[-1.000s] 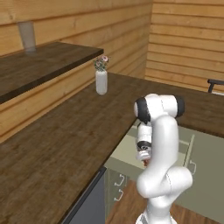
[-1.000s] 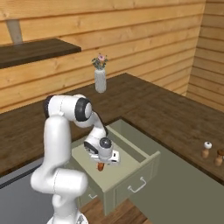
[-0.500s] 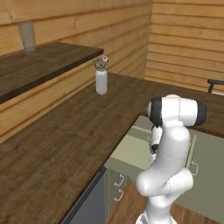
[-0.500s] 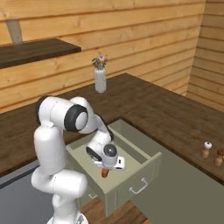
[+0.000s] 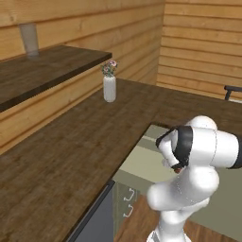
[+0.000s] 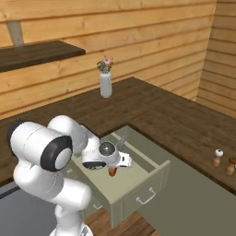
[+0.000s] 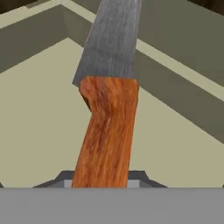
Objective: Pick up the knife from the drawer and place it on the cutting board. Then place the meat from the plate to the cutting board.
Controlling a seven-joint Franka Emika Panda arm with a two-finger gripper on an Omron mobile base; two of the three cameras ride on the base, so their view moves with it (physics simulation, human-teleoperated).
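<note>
Gripper [image 6: 115, 169] closed on the knife [image 7: 107, 109] by its wooden handle (light, rigid, blade sharp) over the drawer [image 6: 138, 184].

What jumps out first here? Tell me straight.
The knife dominates the hand view: orange-red handle rising from the claw, grey blade pointing over the drawer. In the right base view, the white arm bends low into that open drawer. Behind, a white vase of flowers stands on the dark wooden counter.
</note>
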